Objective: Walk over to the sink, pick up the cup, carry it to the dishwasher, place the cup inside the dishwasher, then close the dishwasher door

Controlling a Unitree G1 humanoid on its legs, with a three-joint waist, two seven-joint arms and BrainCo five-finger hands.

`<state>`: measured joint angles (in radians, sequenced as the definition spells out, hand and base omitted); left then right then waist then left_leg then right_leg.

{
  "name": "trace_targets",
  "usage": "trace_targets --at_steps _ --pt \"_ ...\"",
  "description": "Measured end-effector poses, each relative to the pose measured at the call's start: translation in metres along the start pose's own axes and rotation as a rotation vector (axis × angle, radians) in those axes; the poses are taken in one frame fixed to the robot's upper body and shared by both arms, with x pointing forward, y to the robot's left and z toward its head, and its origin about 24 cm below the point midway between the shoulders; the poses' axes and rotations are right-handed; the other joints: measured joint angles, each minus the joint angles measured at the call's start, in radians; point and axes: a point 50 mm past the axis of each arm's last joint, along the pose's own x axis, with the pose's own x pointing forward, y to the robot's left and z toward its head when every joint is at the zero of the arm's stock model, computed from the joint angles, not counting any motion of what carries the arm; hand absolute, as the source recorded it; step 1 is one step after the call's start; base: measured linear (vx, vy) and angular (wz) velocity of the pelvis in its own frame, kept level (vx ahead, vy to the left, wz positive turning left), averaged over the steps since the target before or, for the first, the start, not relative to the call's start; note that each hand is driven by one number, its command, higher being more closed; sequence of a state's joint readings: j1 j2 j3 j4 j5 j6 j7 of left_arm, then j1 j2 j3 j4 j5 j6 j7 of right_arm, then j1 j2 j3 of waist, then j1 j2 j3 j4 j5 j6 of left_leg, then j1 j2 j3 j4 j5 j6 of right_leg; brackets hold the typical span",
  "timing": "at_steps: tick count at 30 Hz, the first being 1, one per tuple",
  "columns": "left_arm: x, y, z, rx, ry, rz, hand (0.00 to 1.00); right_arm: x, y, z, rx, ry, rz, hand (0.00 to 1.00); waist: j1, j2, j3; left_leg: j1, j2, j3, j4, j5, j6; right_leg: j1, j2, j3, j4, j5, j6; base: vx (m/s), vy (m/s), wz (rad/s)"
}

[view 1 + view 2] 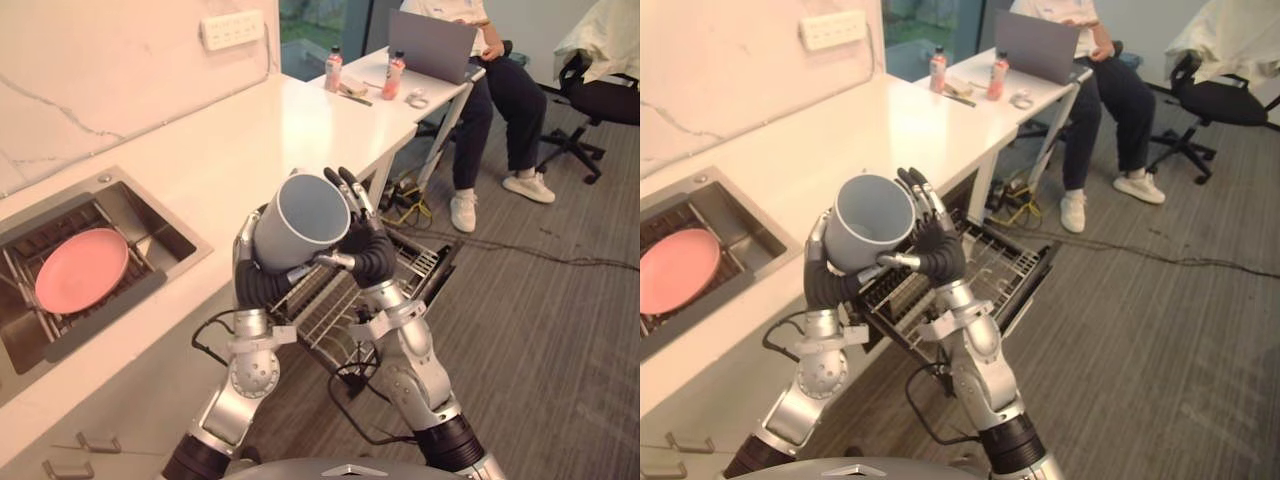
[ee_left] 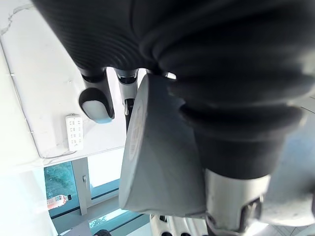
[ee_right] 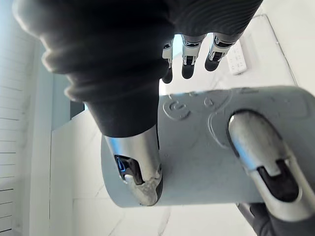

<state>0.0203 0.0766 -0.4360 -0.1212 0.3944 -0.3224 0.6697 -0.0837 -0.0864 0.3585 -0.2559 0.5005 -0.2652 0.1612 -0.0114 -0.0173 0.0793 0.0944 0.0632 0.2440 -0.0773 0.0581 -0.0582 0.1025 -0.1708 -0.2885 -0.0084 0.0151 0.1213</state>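
Grey cup (image 1: 300, 222) held tilted, mouth up, above open dishwasher rack (image 1: 412, 262). Left hand (image 1: 250, 265) fingers curled round cup wall. Right hand (image 1: 366, 250) open at opposite side. Embossed marks on cup side unreadable.

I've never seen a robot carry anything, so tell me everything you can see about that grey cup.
The cup is plain grey, matte, plastic-looking, a cylinder with no handle showing, empty inside. It is tilted, mouth up toward the camera, held by the left robot hand with the right robot hand open beside it, raised above the open dishwasher rack.
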Motion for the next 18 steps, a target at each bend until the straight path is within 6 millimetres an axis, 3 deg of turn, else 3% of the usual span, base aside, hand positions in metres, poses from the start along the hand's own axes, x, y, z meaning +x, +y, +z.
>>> trace_targets --at_steps 14,15,18 --pt "-0.005 -0.008 -0.002 0.021 0.012 -0.042 1.0 -0.004 0.007 -0.022 0.039 0.11 -0.012 0.0 -0.006 -0.001 -0.029 -0.008 0.0 -0.02 -0.008 0.023 0.001 -0.007 -0.001 -0.007 0.01 -0.007 -0.007 -0.01 -0.002 0.03" --pt "-0.005 -0.008 -0.002 0.02 0.013 -0.045 1.0 -0.004 0.007 -0.023 0.04 0.112 -0.014 1.0 -0.006 -0.001 -0.029 -0.008 0.0 -0.022 -0.008 0.026 0.001 -0.009 -0.001 -0.008 0.014 -0.008 -0.007 -0.03 -0.005 0.04" --pt "-0.005 -0.008 -0.003 0.027 0.021 -0.043 1.0 -0.005 0.007 -0.024 0.042 0.116 -0.014 1.0 -0.005 -0.001 -0.03 -0.01 0.002 -0.021 -0.009 0.031 0.002 -0.017 -0.001 -0.004 0.02 -0.008 -0.007 -0.05 0.003 -0.01"
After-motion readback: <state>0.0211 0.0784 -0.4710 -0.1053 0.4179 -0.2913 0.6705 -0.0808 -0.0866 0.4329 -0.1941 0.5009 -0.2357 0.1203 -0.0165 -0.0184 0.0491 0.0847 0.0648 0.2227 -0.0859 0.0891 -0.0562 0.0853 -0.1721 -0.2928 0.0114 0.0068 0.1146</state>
